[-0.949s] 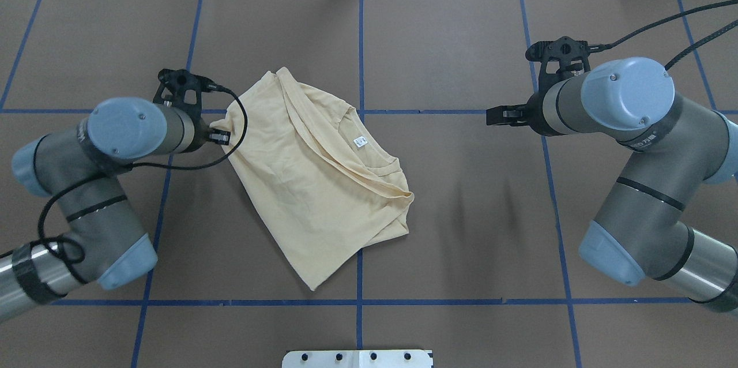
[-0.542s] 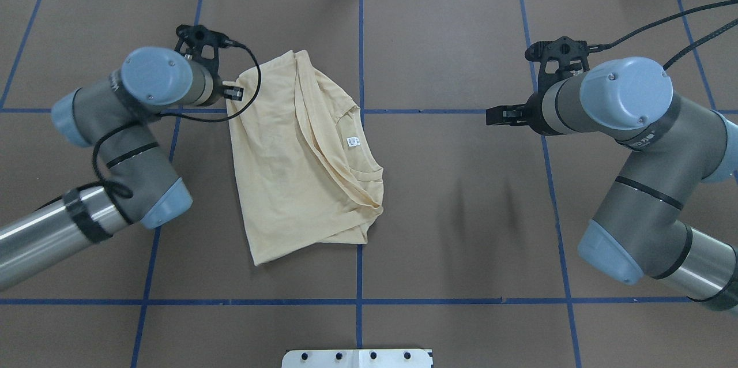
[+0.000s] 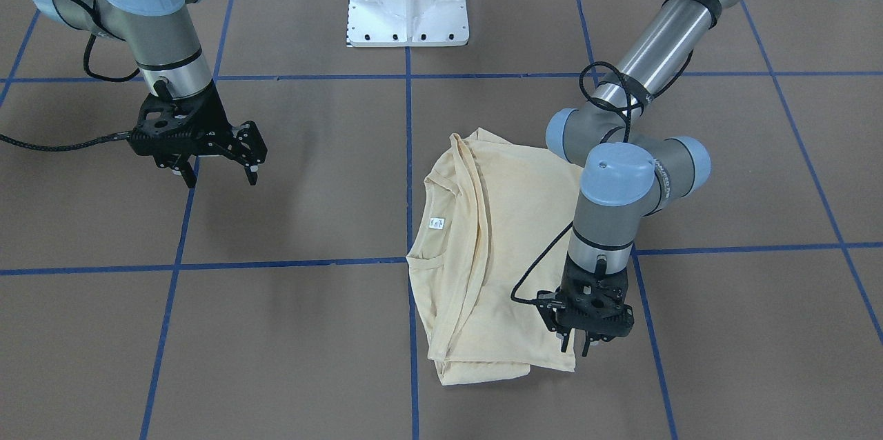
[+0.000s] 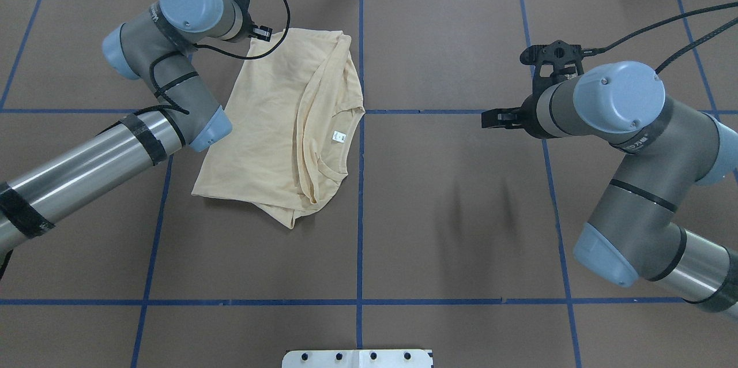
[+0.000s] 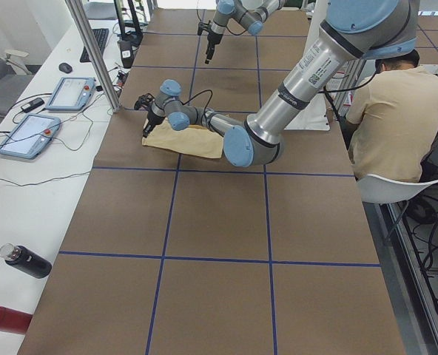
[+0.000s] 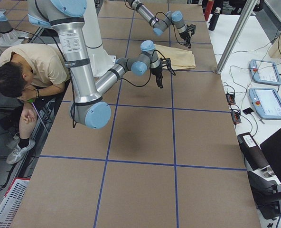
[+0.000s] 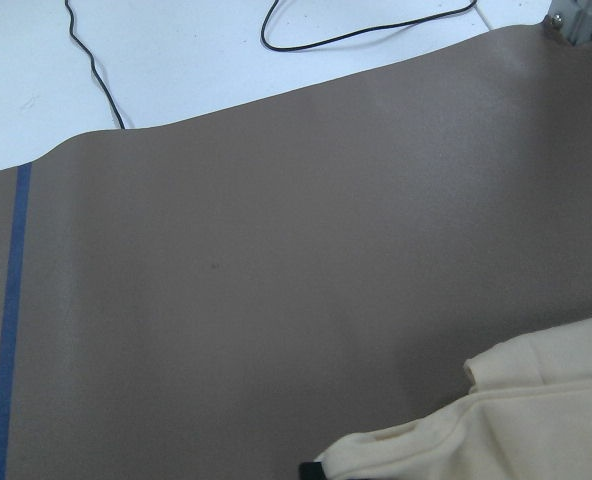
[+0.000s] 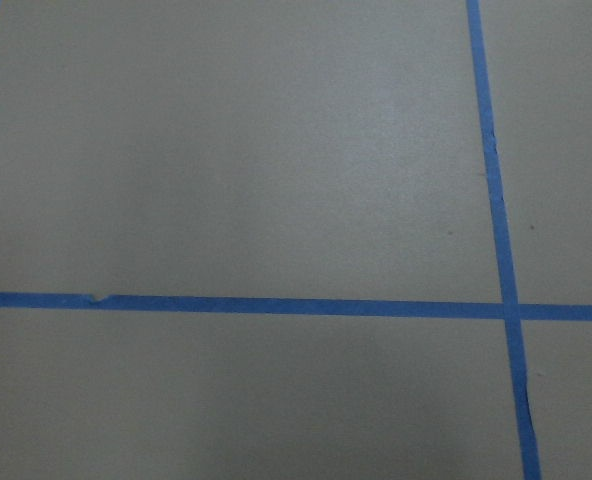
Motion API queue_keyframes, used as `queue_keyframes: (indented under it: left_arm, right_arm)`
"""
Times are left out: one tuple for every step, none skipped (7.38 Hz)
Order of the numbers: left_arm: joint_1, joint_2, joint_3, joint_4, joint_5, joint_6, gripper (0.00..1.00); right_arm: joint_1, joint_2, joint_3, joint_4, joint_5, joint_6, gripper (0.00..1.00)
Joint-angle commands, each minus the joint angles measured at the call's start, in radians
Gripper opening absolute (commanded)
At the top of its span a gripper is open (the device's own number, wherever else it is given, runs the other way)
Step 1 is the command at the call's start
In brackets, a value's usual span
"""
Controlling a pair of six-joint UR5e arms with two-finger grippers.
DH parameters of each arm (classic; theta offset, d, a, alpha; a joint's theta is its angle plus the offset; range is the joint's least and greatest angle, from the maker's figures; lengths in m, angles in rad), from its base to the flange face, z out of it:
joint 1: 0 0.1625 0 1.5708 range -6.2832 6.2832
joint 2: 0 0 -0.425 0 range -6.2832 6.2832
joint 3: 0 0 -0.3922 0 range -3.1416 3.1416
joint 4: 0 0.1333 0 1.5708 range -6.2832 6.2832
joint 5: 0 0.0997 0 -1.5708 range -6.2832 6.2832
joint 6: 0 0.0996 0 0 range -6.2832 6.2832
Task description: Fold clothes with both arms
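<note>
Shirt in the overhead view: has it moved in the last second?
Yes. The shirt has slid left and toward the far edge of the table, now barely reaching the centre blue tape line it earlier crossed, dragged by the left claw.

Bright, even overhead light washes the brown counter, the right arm throwing soft, smeared shadows toward its middle. The right wrist view looks pale and hazy; the others are sharp.

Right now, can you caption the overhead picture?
Left end effector releases the cream shirt at its far corner; right end effector hovers apart.
</note>
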Motion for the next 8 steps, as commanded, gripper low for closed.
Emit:
queue_keyframes:
  left_arm:
    - [-0.05, 0.104, -0.101, -0.027, -0.116, 0.121, 1.0]
    - [-0.05, 0.168, -0.183, -0.024, -0.122, 0.123, 1.0]
    - [-0.05, 0.187, -0.209, -0.024, -0.122, 0.123, 1.0]
    - [-0.052, 0.193, -0.213, -0.024, -0.122, 0.123, 1.0]
    - [-0.053, 0.204, -0.232, -0.024, -0.122, 0.123, 1.0]
    - [-0.053, 0.226, -0.257, -0.024, -0.122, 0.123, 1.0]
    - [-0.053, 0.238, -0.271, -0.024, -0.122, 0.119, 1.0]
    - [-0.052, 0.243, -0.278, -0.024, -0.122, 0.115, 1.0]
  right_arm:
    - [-0.037, 0.115, -0.074, -0.01, -0.002, 0.108, 1.0]
    - [-0.074, 0.213, -0.111, -0.062, -0.028, 0.195, 1.0]
    - [-0.123, 0.313, -0.129, -0.161, -0.077, 0.269, 1.0]
    - [-0.163, 0.378, -0.152, -0.209, -0.106, 0.343, 0.99]
    - [-0.202, 0.453, -0.234, -0.209, -0.14, 0.412, 0.99]
    - [-0.226, 0.551, -0.363, -0.217, -0.174, 0.452, 0.98]
    - [-0.26, 0.624, -0.47, -0.216, -0.194, 0.501, 0.92]
    - [-0.28, 0.636, -0.493, -0.205, -0.218, 0.562, 0.61]
